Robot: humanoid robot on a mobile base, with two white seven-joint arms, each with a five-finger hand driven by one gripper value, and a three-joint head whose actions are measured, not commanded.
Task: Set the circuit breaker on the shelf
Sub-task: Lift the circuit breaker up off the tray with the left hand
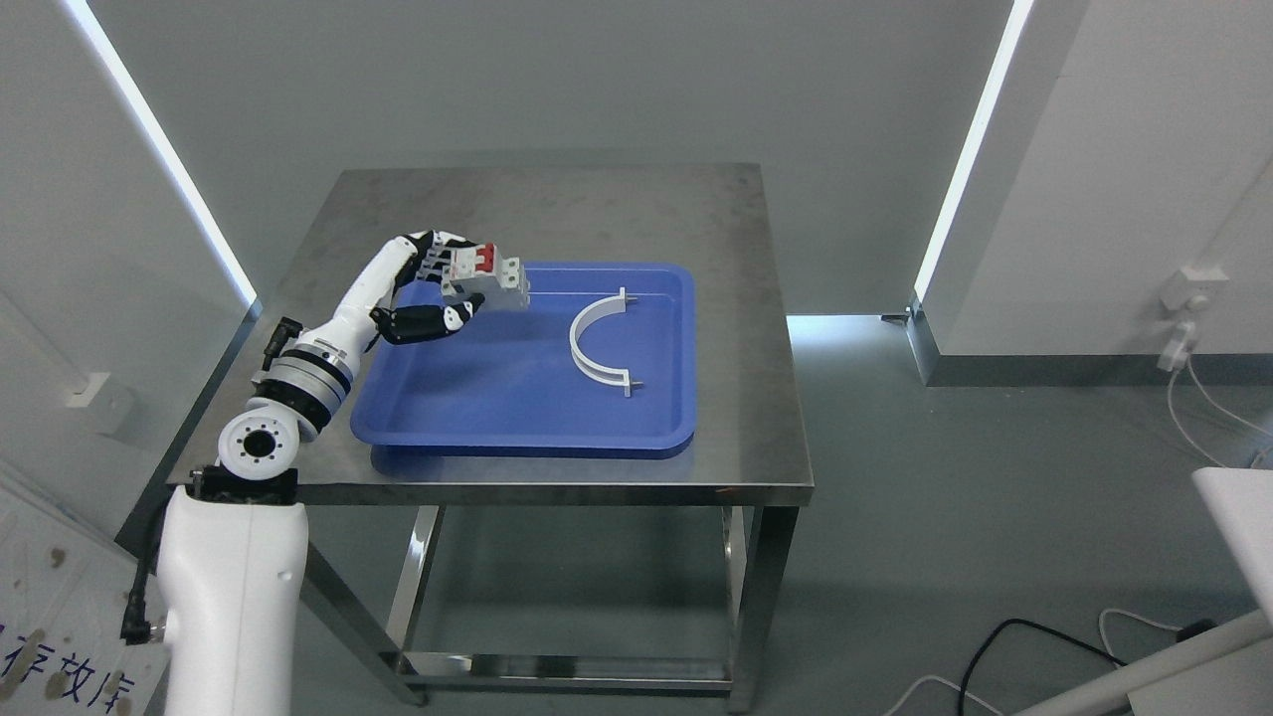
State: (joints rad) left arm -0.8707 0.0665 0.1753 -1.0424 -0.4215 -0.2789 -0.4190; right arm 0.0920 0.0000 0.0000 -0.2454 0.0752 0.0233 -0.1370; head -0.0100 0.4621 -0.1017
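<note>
My left hand (459, 288) is shut on a white circuit breaker (489, 278) with red switches. It holds the breaker over the far left part of a blue tray (517, 418) on a steel table (617, 209). The fingers wrap the breaker's top and the thumb sits under it. The breaker is clear of the tray floor. The left arm comes in from the lower left. My right hand is out of view.
A white half-ring clamp (600, 343) lies in the tray's right half. The table has a lower rail between its legs. Cables lie on the floor at the lower right. A white panel edge (1238, 517) shows at the right.
</note>
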